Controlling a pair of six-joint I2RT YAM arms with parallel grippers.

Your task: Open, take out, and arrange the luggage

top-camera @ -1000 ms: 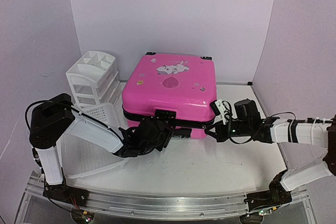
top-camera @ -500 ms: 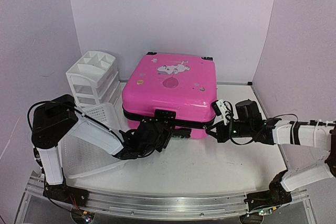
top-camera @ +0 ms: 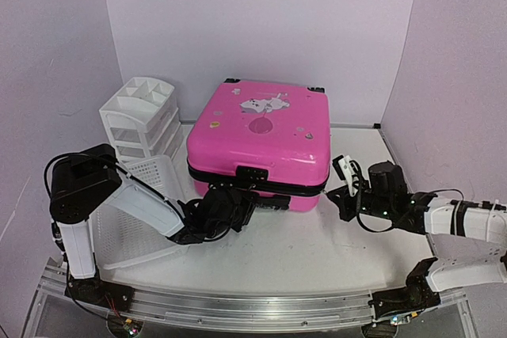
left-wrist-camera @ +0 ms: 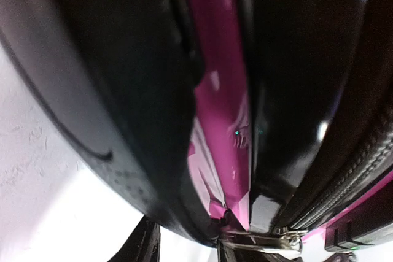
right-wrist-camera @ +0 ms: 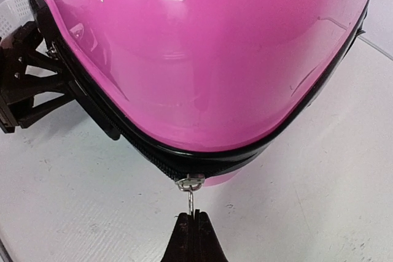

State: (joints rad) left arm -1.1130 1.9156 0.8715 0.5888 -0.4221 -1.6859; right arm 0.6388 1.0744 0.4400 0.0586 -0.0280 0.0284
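Observation:
The luggage (top-camera: 257, 136), a bright-pink hard-shell suitcase with cartoon stickers, lies flat and closed at the table's middle. My right gripper (top-camera: 334, 195) sits just off its front right corner. In the right wrist view, that gripper (right-wrist-camera: 193, 216) is shut on the thin metal zipper pull (right-wrist-camera: 191, 197), which hangs from the slider (right-wrist-camera: 191, 182) on the black zipper trim under the pink shell (right-wrist-camera: 209, 59). My left gripper (top-camera: 238, 207) presses against the front face by the black handle (top-camera: 269, 203). In the left wrist view, its jaws (left-wrist-camera: 190, 246) stand partly apart astride a black rounded part (left-wrist-camera: 123, 90); any contact is hidden.
A white mesh basket (top-camera: 135, 227) lies tilted at the left, under my left arm. Behind it, a white drawer organizer (top-camera: 142, 120) stands beside the suitcase's left side. Purple walls close in the back and both sides of the table.
My right arm has drawn back to the right, keeping hold of the zipper pull. The suitcase has shifted slightly right. My left arm has barely moved.

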